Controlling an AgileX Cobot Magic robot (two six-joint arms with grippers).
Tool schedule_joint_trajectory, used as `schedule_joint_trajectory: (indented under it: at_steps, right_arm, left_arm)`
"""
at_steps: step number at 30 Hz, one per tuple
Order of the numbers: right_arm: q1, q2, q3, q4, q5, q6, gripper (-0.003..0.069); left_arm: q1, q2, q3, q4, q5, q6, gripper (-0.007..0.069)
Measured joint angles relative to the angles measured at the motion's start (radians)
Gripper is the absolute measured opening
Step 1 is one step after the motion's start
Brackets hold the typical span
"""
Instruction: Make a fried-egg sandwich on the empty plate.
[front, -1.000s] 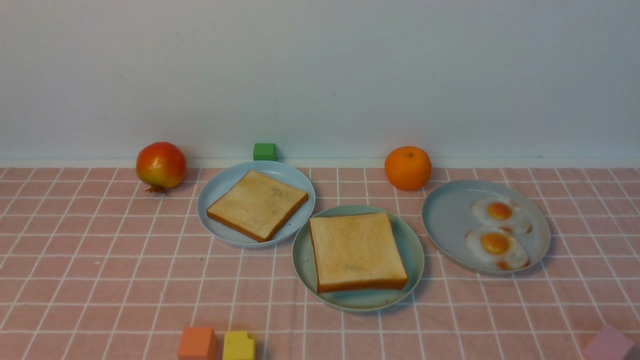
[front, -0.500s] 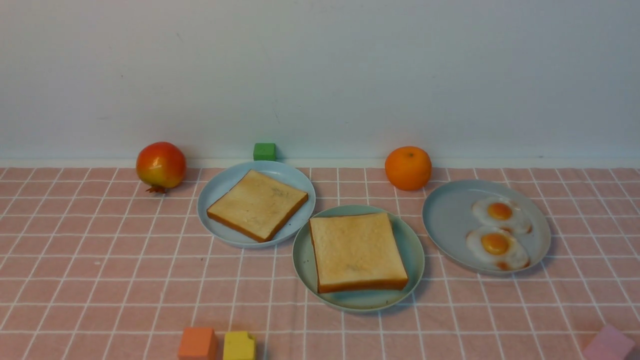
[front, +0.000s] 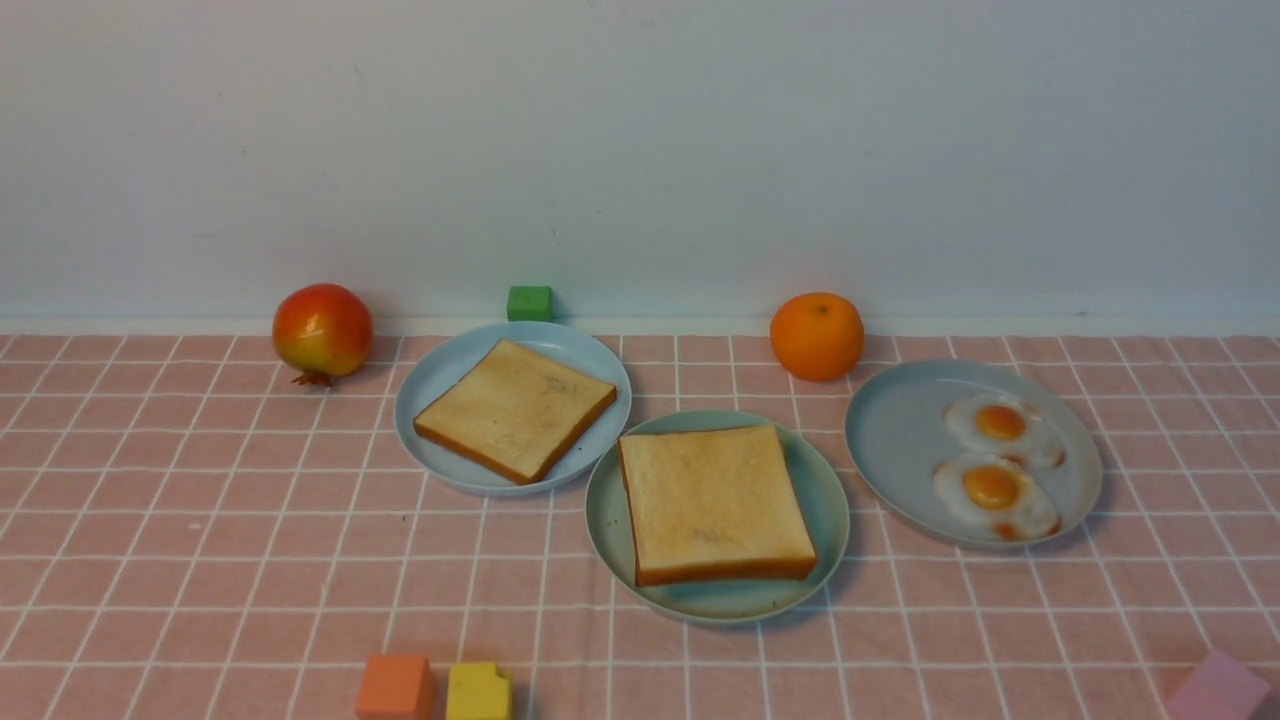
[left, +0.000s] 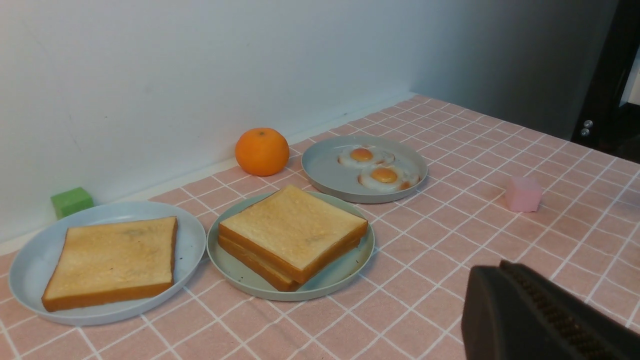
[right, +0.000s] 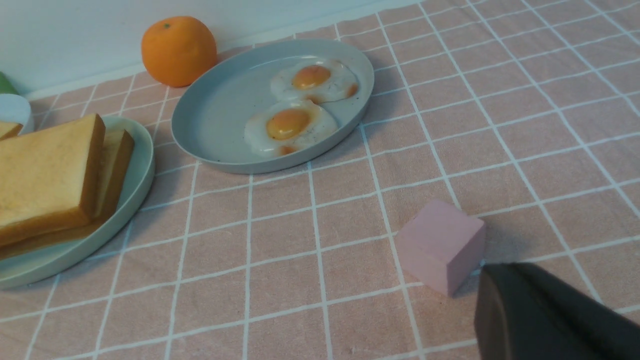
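Both pairs of jaws are drawn fully together and hold nothing. The left gripper and the right gripper each show only as a dark tip at the edge of their own wrist view, well above the table; neither appears in the front view.

On the mint-green plate, at the middle of the cloth, two toast slices lie stacked, square and flat with no long axis to speak of. No egg shows between them from either wrist view, so the sandwich is not finished yet.

In the front view the stack sits at about 12 o'clock from the robot, the egg plate at 1 o'clock and the single-toast plate at 11 o'clock. The egg plate lies closer to the right gripper, with the pink block just ahead of that tip. An egg is still needed, and the right arm looks the nearer one.

Count:
- three plates
- three toast slices, one alone on its plate
- two fried eggs
- one orange
- one pomegranate
- four small blocks: green, orange, yellow and pink
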Motion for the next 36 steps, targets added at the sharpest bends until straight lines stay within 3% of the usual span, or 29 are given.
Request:
schedule_joint_trajectory:
  at_steps: [16,21,24,25,26,27,28,29,30,36]
  right_arm:
    - [0.0,0.0,0.0,-0.001,0.0,0.0,0.0011]
    - [0.0,0.0,0.0,-0.001,0.0,-0.001,0.0013]
    - [0.0,0.0,0.0,-0.001,0.0,-0.001,0.0016]
    - [0.0,0.0,0.0,-0.001,0.0,-0.001,0.0016]
    - [0.0,0.0,0.0,-0.001,0.0,-0.002,0.0016]
    - [0.0,0.0,0.0,-0.001,0.0,-0.002,0.0016]
    - [0.0,0.0,0.0,-0.001,0.0,-0.003,0.0016]
    - [0.0,0.0,0.0,-0.001,0.0,-0.003,0.0016]
    - [0.0,0.0,0.0,-0.001,0.0,-0.003,0.0017]
    - [0.0,0.0,0.0,-0.001,0.0,-0.003,0.0023]
  left_arm:
    - [0.001,0.0,0.0,0.003,-0.052,0.0,0.0013]
    - [0.068,0.0,0.0,0.016,-0.111,-0.033,0.0013]
    - [0.232,-0.014,0.0,0.174,-0.107,-0.213,0.0013]
    - [0.242,-0.014,0.0,0.174,-0.104,-0.227,0.0013]
    - [0.305,-0.037,0.001,0.285,-0.085,-0.329,0.0013]
    - [0.322,-0.044,0.002,0.313,-0.079,-0.358,0.0013]
    - [0.395,-0.073,0.015,0.422,-0.055,-0.484,0.0013]
    - [0.402,-0.081,0.017,0.446,-0.053,-0.497,0.0013]
    - [0.462,-0.111,0.042,0.524,-0.043,-0.591,0.0013]
    - [0.615,-0.152,0.215,0.599,-0.006,-0.802,0.0013]
